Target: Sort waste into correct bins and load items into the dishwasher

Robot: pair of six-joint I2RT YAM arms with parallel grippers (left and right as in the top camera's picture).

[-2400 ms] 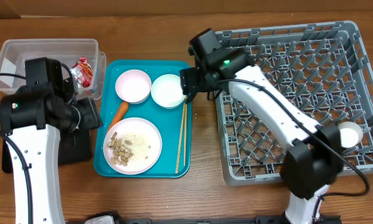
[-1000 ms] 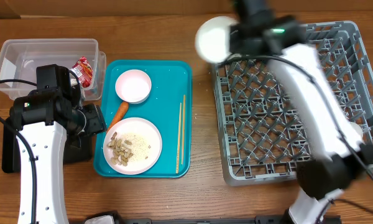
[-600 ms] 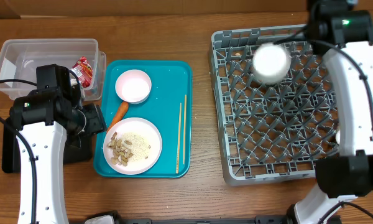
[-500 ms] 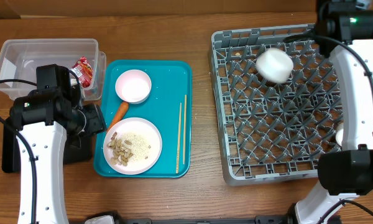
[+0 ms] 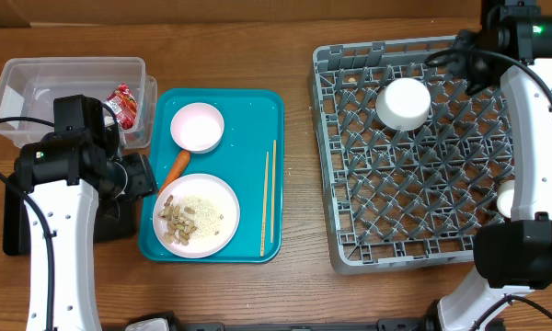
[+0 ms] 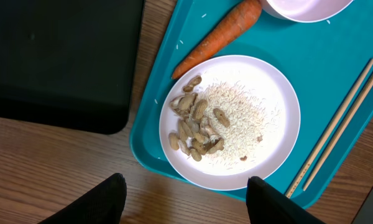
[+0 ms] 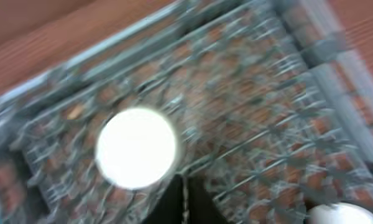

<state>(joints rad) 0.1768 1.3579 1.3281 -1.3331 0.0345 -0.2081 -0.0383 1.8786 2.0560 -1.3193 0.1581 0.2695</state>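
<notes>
White bowl (image 5: 404, 103) lies in the grey dish rack's (image 5: 322, 165) far rows. It is round, and which way it faces is unclear. The right end effector (image 5: 462, 64) is beside it, its grip lost in blur. The left end effector (image 6: 188, 183) is spread wide to the left of the rice plate (image 6: 273, 112).

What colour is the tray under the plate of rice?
Teal tray; left wrist view shows it best.

At far left, tub (image 5: 60, 85) with wrapper (image 5: 122, 103) inside; beside it, tray (image 5: 248, 119) bearing bowl (image 5: 197, 127) rearmost, carrot (image 5: 175, 166), plate (image 5: 223, 198) of food scraps (image 5: 177, 220) frontmost, chopsticks (image 5: 269, 198) rightmost; farther right, rack (image 5: 414, 211) with second bowl (image 5: 404, 103) at rear.
</notes>
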